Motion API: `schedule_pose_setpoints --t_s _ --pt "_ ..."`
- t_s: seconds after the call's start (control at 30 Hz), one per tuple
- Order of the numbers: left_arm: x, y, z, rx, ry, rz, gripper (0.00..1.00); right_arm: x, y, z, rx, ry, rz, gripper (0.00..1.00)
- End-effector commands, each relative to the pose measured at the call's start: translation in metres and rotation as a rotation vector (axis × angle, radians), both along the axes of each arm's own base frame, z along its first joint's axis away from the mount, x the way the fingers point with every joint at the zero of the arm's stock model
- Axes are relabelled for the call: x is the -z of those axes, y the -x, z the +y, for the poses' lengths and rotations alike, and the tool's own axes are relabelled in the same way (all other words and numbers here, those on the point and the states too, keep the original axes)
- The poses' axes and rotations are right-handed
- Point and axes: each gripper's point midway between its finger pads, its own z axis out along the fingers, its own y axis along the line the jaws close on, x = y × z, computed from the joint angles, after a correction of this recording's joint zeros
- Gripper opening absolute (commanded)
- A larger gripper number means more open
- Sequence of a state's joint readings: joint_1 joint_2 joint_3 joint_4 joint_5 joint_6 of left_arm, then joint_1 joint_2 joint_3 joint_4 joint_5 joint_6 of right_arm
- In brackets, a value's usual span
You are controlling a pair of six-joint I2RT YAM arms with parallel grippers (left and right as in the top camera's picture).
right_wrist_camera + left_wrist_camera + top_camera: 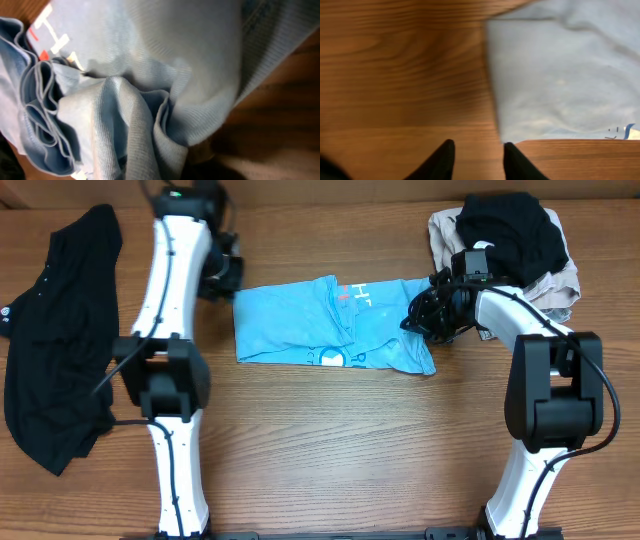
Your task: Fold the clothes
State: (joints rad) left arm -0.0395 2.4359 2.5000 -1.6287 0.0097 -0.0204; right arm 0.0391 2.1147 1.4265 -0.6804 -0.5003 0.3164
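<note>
A light blue T-shirt [295, 330] with white and red-orange lettering lies partly folded in the middle of the table. My right gripper [422, 318] is at its right edge, shut on bunched blue fabric [150, 115]; its fingers are hidden under the folds in the right wrist view. My left gripper [222, 278] hovers at the shirt's far left corner. In the left wrist view it [477, 146] stands open over bare wood, with the shirt's corner [555, 75] just beyond the right fingertip. A long black shirt [55, 340] lies spread at the far left.
A heap of black [510, 230] and beige clothes [555, 285] sits at the back right, close behind my right arm. The wooden table [330, 440] shows bare in front of the T-shirt.
</note>
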Motion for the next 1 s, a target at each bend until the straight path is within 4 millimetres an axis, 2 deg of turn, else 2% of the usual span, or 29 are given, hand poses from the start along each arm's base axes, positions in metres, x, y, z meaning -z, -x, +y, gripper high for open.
schedule_pose_setpoints --t_s 0.0,0.1,0.17,0.23,0.47,0.53,0.67,0.83,0.97 --pt "-0.035 -0.005 0.032 -0.074 -0.014 -0.082 0.42 -0.036 -0.003 -0.001 -0.017 0.0 -0.083 0.04" --pt "-0.047 -0.006 0.047 -0.111 0.002 -0.111 0.57 -0.048 0.0 -0.001 -0.023 0.003 -0.095 0.04" --pt "-0.05 -0.007 0.052 -0.129 0.027 -0.123 0.73 -0.056 0.002 -0.001 -0.026 0.003 -0.103 0.04" --pt "-0.051 -0.007 0.056 -0.145 0.049 -0.127 0.83 -0.065 0.005 -0.001 -0.025 0.003 -0.109 0.04" --pt "-0.052 -0.007 0.062 -0.169 0.087 -0.129 0.92 -0.088 0.014 -0.006 -0.042 0.038 -0.142 0.04" --pt "-0.051 -0.006 0.066 -0.171 0.065 -0.129 1.0 -0.09 0.016 -0.007 -0.039 0.049 -0.139 0.04" --pt "-0.051 -0.005 0.08 -0.177 -0.02 -0.125 1.0 -0.095 0.02 -0.005 -0.044 0.049 -0.13 0.04" --pt "-0.051 -0.005 0.081 -0.177 -0.025 -0.125 1.0 -0.109 0.017 0.002 -0.061 0.067 -0.141 0.04" --pt "-0.051 -0.005 0.081 -0.177 -0.025 -0.125 1.0 -0.122 0.013 0.017 -0.089 0.098 -0.17 0.04"
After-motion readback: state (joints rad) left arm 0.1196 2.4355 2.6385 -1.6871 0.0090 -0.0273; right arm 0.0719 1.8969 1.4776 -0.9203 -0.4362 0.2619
